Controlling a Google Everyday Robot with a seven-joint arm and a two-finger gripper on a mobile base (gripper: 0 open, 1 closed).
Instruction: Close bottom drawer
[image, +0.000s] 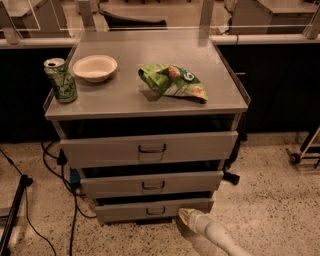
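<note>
Pushing seemed the step in hand: our claw, shut, lay low and right of centre against the front of the bottom drawer, lowest of three in the frame, which we judged needed a straight shove inward.

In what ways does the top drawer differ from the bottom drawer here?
The top drawer has a taller, wider front; the bottom drawer has the shallowest, narrowest one. The pincer is at the bottom drawer's right end; nothing is near the top drawer. Both are grey metal with a dark loop handle at centre.
</note>
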